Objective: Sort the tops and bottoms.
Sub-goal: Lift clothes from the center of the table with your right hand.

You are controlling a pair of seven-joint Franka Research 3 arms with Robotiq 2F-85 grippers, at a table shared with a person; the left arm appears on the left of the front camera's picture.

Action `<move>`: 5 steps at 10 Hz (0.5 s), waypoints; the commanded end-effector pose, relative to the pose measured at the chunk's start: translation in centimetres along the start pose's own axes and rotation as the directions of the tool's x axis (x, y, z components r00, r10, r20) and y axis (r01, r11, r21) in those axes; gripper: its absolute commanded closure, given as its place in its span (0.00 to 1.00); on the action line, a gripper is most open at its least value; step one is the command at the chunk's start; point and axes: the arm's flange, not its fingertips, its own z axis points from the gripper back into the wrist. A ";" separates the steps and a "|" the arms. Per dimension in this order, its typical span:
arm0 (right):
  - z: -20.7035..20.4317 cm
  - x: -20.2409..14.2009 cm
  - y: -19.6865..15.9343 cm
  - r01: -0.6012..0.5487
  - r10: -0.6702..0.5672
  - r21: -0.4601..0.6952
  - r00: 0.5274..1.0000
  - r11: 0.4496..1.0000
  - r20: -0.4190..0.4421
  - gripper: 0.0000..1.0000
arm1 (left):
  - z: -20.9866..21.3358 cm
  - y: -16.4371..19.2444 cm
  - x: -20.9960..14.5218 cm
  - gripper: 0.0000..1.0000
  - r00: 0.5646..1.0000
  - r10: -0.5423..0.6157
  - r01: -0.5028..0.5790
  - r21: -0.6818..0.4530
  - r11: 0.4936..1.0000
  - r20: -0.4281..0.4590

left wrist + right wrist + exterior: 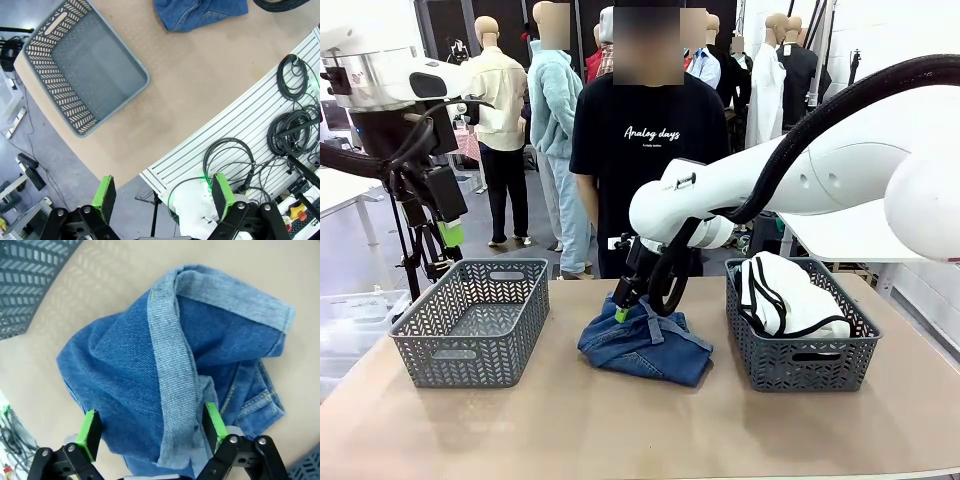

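- Denim bottoms [645, 345] lie crumpled on the table [620, 430], between the left basket [470, 320] and the right basket [800, 325]; the heap shows mid-blue cloth with a paler folded hem band across its top, as seen in the right wrist view; whether it is one garment or two cannot be told.
- White top [785, 295] with thin black edging already rests in the right basket, bulging above its rim; the left basket stands empty.
- Right hand [625, 300] hovers directly over the denim, jaws released and spread to either side of the pale hem fold, pads apart from the cloth or barely at it; nothing is grasped.
- Left hand [162, 195] is raised off to the left beyond the table edge, jaws released, holding nothing.
- Step in hand, by judgement: pick-up of the denim for sorting; the tops side appears served, the bottoms side not yet.
- Next move calls for a descent onto the thick hem ridge, closure on several layers, then a lift high enough to clear the basket wall.
- Materials: denim stiff, heavy, twill-ribbed, likely to unfold and trail when lifted; baskets rigid grey plastic with herringbone perforation; table surface smooth tan.
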 end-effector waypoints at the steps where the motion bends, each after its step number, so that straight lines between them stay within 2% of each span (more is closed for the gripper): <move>1: -0.4 0.8 -0.3 0.005 -0.005 -0.001 0.999 1.000 -0.050 0.14 | 0.2 0.1 -0.1 0.00 1.000 -0.019 0.019 -0.009 1.000 0.008; 5: -0.6 0.8 -0.3 0.024 -0.023 0.007 0.996 1.000 -0.090 0.88 | 0.2 0.1 -0.1 0.00 1.000 -0.019 0.019 -0.009 1.000 0.008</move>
